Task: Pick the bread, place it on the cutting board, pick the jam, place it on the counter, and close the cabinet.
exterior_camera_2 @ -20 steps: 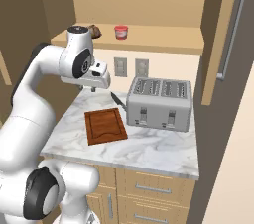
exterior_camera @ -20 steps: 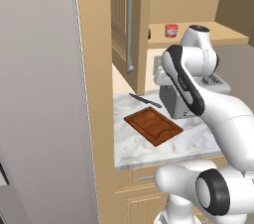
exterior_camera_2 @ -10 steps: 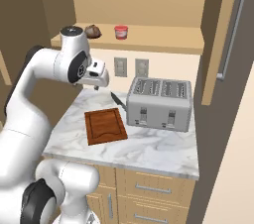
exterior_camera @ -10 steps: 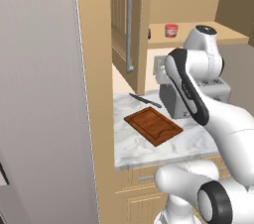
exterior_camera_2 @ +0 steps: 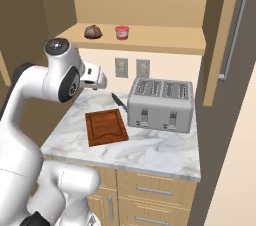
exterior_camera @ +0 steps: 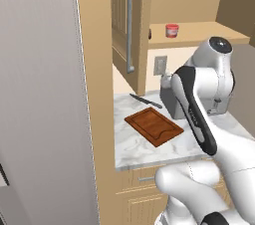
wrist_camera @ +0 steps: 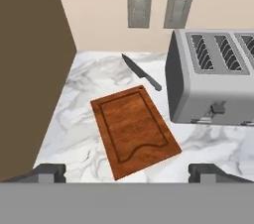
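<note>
Gripper [wrist_camera: 127,172] spread wide, empty, above cutting board [wrist_camera: 134,130]. Bread [exterior_camera_2: 93,31] on shelf upper left, beside jam [exterior_camera_2: 121,32]. Risk: reach clips shelf edge, knocks jam.

Pincer [wrist_camera: 127,171] spread wide at frame bottom, nothing between the tips. Centre frame: bare cutting board [wrist_camera: 134,130], angled on the marbled tabletop [wrist_camera: 74,119]. Above it, a knife [wrist_camera: 142,73], close but apart. Right: grey toaster [wrist_camera: 213,82]. Top: two wall outlets [wrist_camera: 158,8].
</note>
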Motion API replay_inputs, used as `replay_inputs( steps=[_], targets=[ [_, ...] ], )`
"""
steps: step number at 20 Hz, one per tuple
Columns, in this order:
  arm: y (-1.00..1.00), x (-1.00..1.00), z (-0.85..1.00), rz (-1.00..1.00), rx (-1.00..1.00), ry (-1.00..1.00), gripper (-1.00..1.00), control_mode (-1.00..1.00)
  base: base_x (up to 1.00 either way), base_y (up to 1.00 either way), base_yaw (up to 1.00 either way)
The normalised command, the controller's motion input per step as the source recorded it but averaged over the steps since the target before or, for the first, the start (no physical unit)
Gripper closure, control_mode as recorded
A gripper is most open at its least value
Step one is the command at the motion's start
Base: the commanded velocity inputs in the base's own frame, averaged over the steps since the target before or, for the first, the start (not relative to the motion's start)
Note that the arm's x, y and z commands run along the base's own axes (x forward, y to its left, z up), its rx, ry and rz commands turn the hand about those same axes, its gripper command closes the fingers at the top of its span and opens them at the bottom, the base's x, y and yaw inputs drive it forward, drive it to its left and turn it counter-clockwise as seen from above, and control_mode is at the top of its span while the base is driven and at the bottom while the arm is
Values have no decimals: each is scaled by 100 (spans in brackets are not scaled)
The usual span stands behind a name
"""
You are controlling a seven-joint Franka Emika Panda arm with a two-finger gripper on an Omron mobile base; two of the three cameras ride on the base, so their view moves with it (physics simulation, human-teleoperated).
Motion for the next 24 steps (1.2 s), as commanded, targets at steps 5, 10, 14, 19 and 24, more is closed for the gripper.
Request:
replay_inputs(
  steps=[5, 10, 14, 19, 24],
  targets=[
    [-1, -10, 23, 0, -1, -18, -100, -100, 0, 0, 0],
    [-1, 0, 38, 0, 0, -4, -100, -100, 0, 0, 0],
    [-1, 11, 38, -1, 0, 0, -100, -100, 0, 0, 0],
    [-4, 23, 33, -2, 0, 0, -100, -100, 0, 0, 0],
    [-15, 29, 25, -1, 0, 0, -100, -100, 0, 0, 0]
  ],
)
